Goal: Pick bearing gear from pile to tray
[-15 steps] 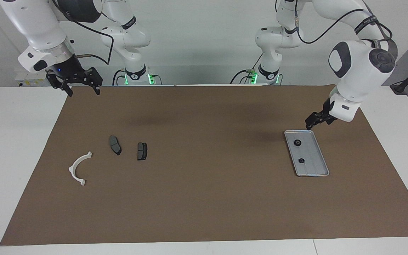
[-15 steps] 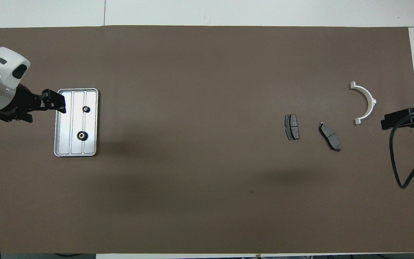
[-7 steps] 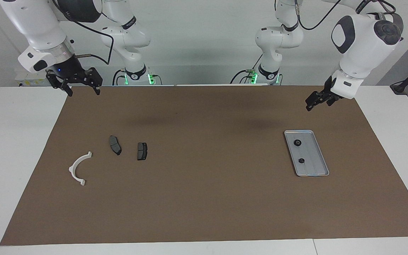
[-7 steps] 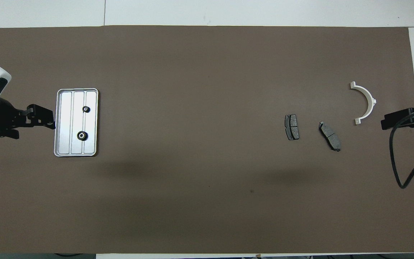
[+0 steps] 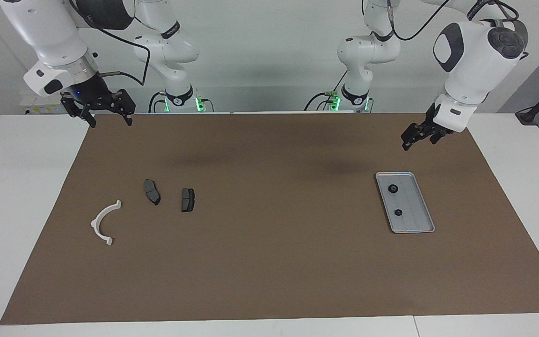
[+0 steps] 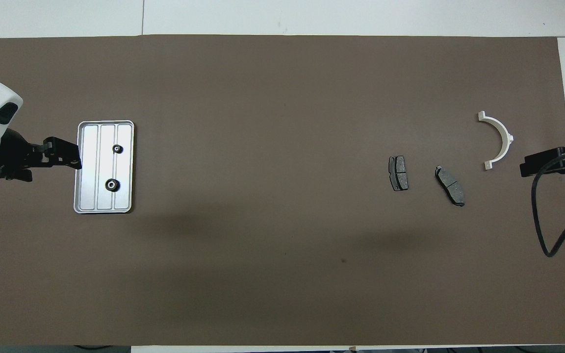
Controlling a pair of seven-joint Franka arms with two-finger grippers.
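You see a brown mat [image 5: 269, 262] over the white table [image 5: 12, 196]; tray [image 6: 89, 196] long axis runs away from robots. Left gripper [image 5: 413, 138] and right gripper [image 5: 105, 114]: both released, empty.

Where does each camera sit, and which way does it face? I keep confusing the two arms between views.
Facing view: high across the table, looking at the robots; both arms are cut off at the top edge, the left gripper raised over the mat between the bases and the tray, the right gripper waiting above the mat's corner.
Overhead view: above the robots' end, looking steeply down; only the left gripper and right gripper enter at the edges.
Shared: tray with two gears, brake pads, white bracket, half a turn apart.
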